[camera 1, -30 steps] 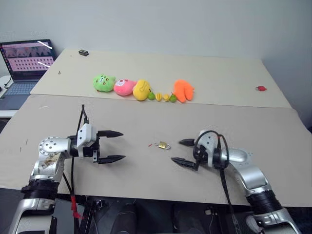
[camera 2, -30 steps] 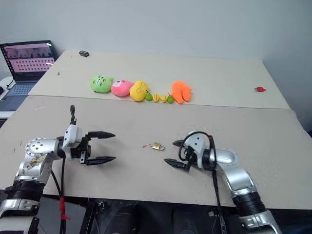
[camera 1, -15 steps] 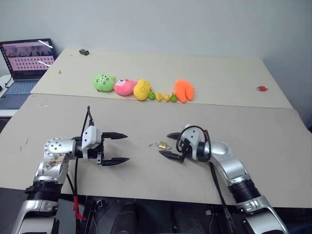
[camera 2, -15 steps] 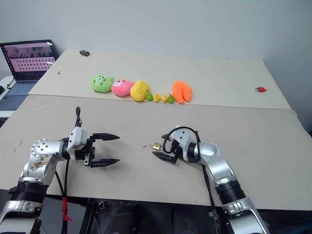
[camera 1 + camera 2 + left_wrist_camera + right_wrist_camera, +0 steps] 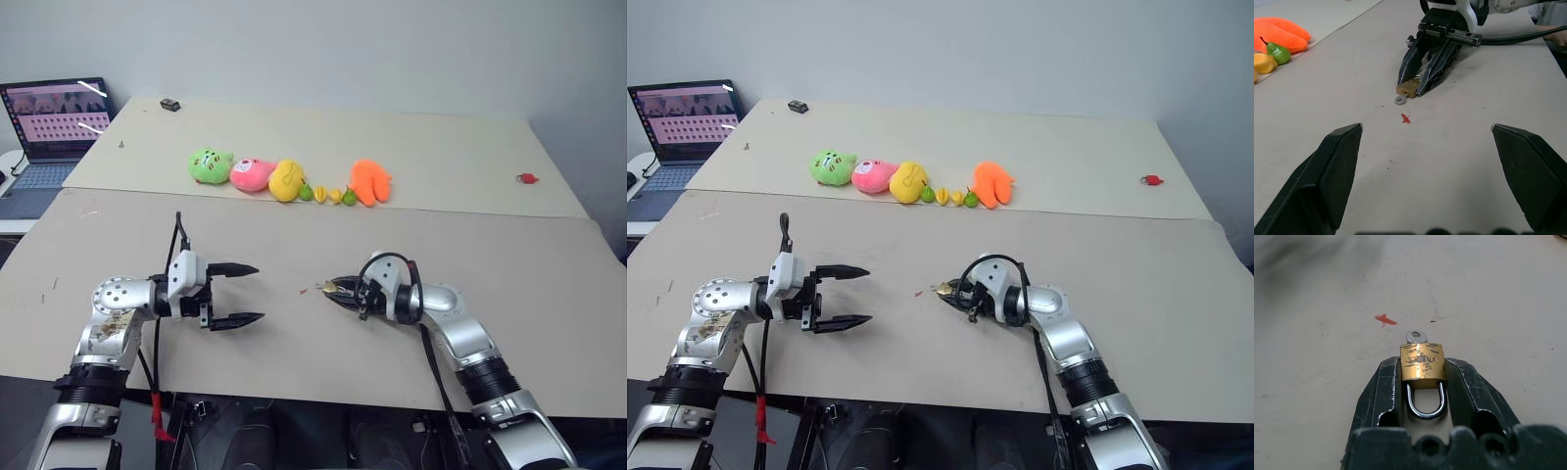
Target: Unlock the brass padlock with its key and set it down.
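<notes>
The brass padlock (image 5: 1422, 366) lies flat on the beige table (image 5: 294, 245), its silver shackle pointing back into my right gripper (image 5: 1422, 363). That gripper is shut on the padlock, one black finger pressed against each side of the brass body. The key (image 5: 1416, 337) shows as a small silver round head sticking out of the padlock's base, away from the fingers. In the left wrist view, the padlock (image 5: 1407, 88) and key (image 5: 1400, 100) sit at the tips of the right gripper (image 5: 1410, 88). My left gripper (image 5: 260, 292) hovers open to the left, apart from the padlock, holding nothing.
A tiny red fleck (image 5: 1386, 320) lies on the table just past the key. A row of plush toys and small toy fruits (image 5: 284, 179) sits on the far board. A laptop (image 5: 54, 122) stands far left, and a small red object (image 5: 526, 178) far right.
My right gripper moved left across the table to the padlock, and its fingers closed from wide open onto the brass body. The left gripper stayed open in place.
</notes>
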Available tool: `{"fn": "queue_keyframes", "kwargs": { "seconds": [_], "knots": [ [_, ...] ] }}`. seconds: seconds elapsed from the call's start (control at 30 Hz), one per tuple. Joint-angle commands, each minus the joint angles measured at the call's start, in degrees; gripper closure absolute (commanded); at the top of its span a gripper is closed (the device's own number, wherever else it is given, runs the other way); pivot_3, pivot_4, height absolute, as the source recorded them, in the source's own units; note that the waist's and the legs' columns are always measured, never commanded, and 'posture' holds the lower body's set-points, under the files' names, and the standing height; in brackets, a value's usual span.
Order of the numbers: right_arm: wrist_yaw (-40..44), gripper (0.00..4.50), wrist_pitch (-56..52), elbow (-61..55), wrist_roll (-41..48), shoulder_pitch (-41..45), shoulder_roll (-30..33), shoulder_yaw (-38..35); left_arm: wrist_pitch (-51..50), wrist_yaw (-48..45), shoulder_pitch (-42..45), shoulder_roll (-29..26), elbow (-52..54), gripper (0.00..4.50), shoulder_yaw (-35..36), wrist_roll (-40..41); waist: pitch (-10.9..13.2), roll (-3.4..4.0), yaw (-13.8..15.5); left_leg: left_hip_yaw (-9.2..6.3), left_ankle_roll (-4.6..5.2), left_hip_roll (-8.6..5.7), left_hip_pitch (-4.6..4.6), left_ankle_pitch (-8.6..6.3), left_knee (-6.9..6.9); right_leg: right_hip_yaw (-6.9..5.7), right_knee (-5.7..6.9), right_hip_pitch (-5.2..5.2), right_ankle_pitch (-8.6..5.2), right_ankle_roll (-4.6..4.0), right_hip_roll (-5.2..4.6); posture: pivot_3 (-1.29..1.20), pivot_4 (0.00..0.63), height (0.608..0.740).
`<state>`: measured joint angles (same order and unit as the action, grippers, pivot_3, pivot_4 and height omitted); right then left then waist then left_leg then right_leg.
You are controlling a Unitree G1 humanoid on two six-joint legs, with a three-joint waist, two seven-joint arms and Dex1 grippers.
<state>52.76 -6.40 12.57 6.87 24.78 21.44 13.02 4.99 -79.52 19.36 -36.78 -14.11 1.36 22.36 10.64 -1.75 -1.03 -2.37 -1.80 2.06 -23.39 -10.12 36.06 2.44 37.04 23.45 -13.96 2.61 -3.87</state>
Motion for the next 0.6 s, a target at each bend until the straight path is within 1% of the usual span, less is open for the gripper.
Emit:
{"fn": "queue_keyframes", "kwargs": {
  "seconds": [0.03,0.13,0.23,0.27,0.37,0.4,0.5,0.6],
  "knots": [
    [0.16,3.6,2.32,0.04,0.04,2.15,0.44,-1.21,-0.3,0.83,1.95,0.18,0.95,0.0,1.28,1.25,0.0,0.0,0.0,0.0,0.0,0.0,0.0,0.0,0.0,0.0,0.0,0.0,0.0,0.0,0.0,0.0,0.15,0.722],
    [-0.12,3.6,3.65,0.67,-0.32,2.79,0.72,-1.46,-3.65,2.67,3.88,1.11,0.33,0.0,1.76,2.58,0.0,0.0,0.04,0.0,0.0,0.0,0.0,0.0,0.0,0.0,0.0,0.0,0.0,0.0,0.0,0.0,0.15,0.722],
    [-0.07,3.6,9.99,0.5,-2.62,3.92,2.3,-1.12,-14.98,5.74,5.99,1.35,0.87,0.0,1.43,5.17,0.0,0.0,0.01,-0.01,0.0,-0.02,-0.03,0.0,0.02,-0.01,0.0,0.0,0.0,0.01,-0.01,0.0,0.15,0.722],
    [0.83,3.6,12.25,-0.21,-2.98,4.35,3.15,-1.06,-20.25,7.04,7.01,1.33,1.11,0.0,1.25,6.48,0.0,0.0,-0.02,-0.01,0.0,-0.02,-0.04,0.0,0.03,0.0,0.0,0.0,0.0,0.03,-0.01,0.0,0.15,0.722],
    [3.45,3.6,13.81,-3.0,-1.3,5.84,5.03,-2.09,-37.86,11.17,11.22,1.7,0.44,0.0,1.47,11.8,0.01,-0.01,-0.19,-0.02,0.0,-0.01,-0.03,0.0,0.04,-0.01,0.02,0.0,-0.01,0.05,0.01,0.0,0.15,0.722],
    [4.04,3.6,13.53,-3.65,-0.66,6.11,5.42,-2.33,-41.88,11.88,12.23,2.05,0.01,0.0,2.06,13.62,0.01,-0.01,-0.21,-0.06,0.0,-0.01,-0.05,0.0,0.05,-0.02,0.03,0.01,-0.01,0.05,0.02,0.0,0.15,0.722],
    [4.78,3.6,13.99,-4.49,-1.2,6.37,6.32,-1.92,-51.43,13.79,14.06,3.23,-0.92,0.0,4.0,17.98,0.01,-0.01,-0.51,-0.09,0.0,-0.01,-0.05,0.0,0.06,-0.03,0.04,0.0,-0.01,0.06,0.05,0.0,0.15,0.722],
    [5.09,3.6,15.05,-6.27,-2.7,6.16,6.9,-0.75,-59.61,14.8,14.06,3.24,0.11,0.0,2.51,19.67,0.01,-0.01,-0.95,-0.1,0.0,-0.01,-0.04,0.0,0.04,-0.03,0.04,0.0,-0.01,0.04,0.05,0.0,0.15,0.722]
  ]
}}
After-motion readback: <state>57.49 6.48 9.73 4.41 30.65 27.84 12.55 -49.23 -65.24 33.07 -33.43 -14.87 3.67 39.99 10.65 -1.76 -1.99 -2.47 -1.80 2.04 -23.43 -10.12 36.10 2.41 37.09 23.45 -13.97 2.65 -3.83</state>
